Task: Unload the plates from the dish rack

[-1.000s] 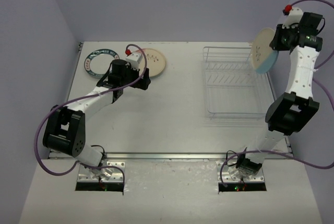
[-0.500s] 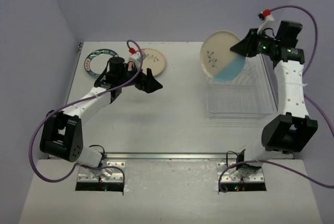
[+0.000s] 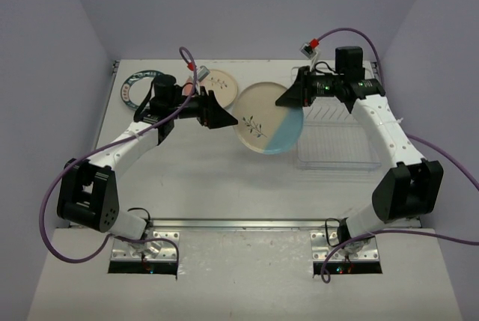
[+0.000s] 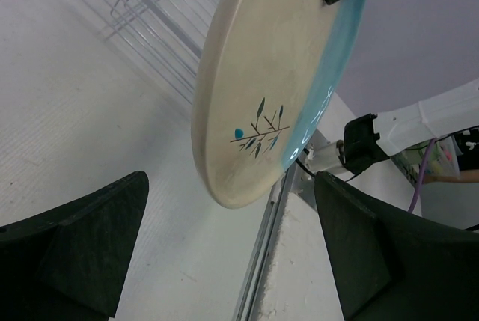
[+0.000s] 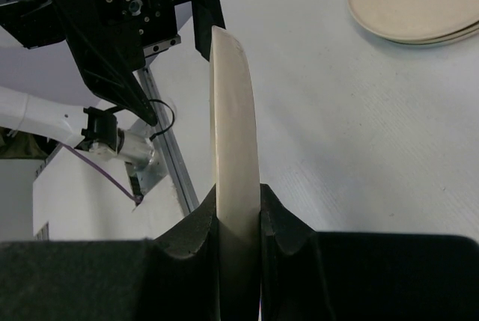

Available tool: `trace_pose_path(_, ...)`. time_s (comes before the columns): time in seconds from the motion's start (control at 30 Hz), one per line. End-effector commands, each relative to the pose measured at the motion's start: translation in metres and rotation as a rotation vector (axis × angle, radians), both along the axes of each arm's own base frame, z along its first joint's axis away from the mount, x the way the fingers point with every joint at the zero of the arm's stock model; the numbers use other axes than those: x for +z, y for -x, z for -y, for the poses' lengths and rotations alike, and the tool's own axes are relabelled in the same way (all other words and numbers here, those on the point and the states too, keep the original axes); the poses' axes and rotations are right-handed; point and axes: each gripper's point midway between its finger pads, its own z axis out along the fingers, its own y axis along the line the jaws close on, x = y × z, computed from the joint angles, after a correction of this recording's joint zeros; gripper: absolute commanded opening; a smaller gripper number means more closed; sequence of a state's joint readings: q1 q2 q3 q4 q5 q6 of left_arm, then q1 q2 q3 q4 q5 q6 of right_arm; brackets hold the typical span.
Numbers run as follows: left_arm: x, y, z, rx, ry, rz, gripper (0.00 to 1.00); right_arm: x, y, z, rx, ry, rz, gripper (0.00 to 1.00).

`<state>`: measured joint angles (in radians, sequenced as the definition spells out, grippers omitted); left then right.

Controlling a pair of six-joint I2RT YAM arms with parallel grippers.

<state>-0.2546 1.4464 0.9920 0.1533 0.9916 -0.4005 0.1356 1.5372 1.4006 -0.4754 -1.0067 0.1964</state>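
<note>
Jaws of the right gripper point(image 3: 288, 99) are pinched tight on the rim of a cream and light blue plate point(image 3: 268, 119), which hangs tilted on edge above the table point(image 3: 194, 186), its leaf-sprig face turned up. Behind those jaws sits the dish rack point(image 3: 337, 158), holding no plates that I can see. Jaws of the left gripper point(image 3: 224, 111) stand wide apart with nothing in them, the held plate's free rim just ahead of them. Behind the left jaws lie a pinkish cream plate point(image 3: 222, 84) and, farther out, a green-rimmed plate point(image 3: 135, 87), both flat on the table.
</note>
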Motion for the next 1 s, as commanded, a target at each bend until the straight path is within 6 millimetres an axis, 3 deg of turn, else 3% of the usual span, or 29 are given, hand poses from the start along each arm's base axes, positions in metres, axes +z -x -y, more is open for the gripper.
trace_pose_path(0.0, 0.017, 0.004, 0.004, -0.038, 0.033, 0.051, 0.88, 0.066, 0.010, -0.014, 0.096, -0.098, 0.182, 0.00)
trace_pose_path(0.17, 0.028, 0.009, 0.008, -0.071, 0.094, 0.036, 0.82, 0.071, 0.010, -0.019, 0.115, -0.104, 0.192, 0.00)
trace_pose_path(0.33, 0.040, 0.001, 0.013, -0.047, 0.198, -0.053, 0.77, 0.074, 0.009, -0.032, 0.130, -0.125, 0.175, 0.00)
trace_pose_path(0.43, 0.046, 0.000, 0.014, -0.044, 0.247, -0.074, 0.66, 0.079, 0.006, -0.040, 0.134, -0.145, 0.160, 0.00)
trace_pose_path(0.53, 0.046, 0.000, 0.014, -0.048, 0.251, -0.085, 0.28, 0.081, 0.000, -0.043, 0.123, -0.160, 0.136, 0.00)
trace_pose_path(0.63, 0.046, -0.002, 0.009, -0.027, 0.256, -0.092, 0.02, 0.080, -0.004, -0.044, 0.112, -0.157, 0.130, 0.00)
trace_pose_path(0.7, 0.045, -0.004, 0.002, 0.002, 0.273, -0.118, 0.00, 0.075, -0.009, -0.043, 0.088, -0.143, 0.112, 0.12)
trace_pose_path(0.77, 0.043, -0.009, -0.004, 0.029, 0.284, -0.143, 0.00, 0.067, -0.016, -0.039, 0.040, -0.119, 0.085, 0.39)
trace_pose_path(0.8, 0.042, -0.015, -0.010, 0.051, 0.287, -0.145, 0.00, 0.065, -0.019, -0.037, 0.020, -0.113, 0.075, 0.44)
trace_pose_path(0.9, 0.037, -0.044, -0.041, 0.163, 0.308, -0.184, 0.00, 0.049, -0.041, -0.013, -0.132, -0.088, -0.020, 0.83)
trace_pose_path(0.97, 0.035, -0.064, -0.058, 0.233, 0.331, -0.214, 0.00, 0.044, -0.051, 0.006, -0.212, -0.085, -0.052, 0.95)
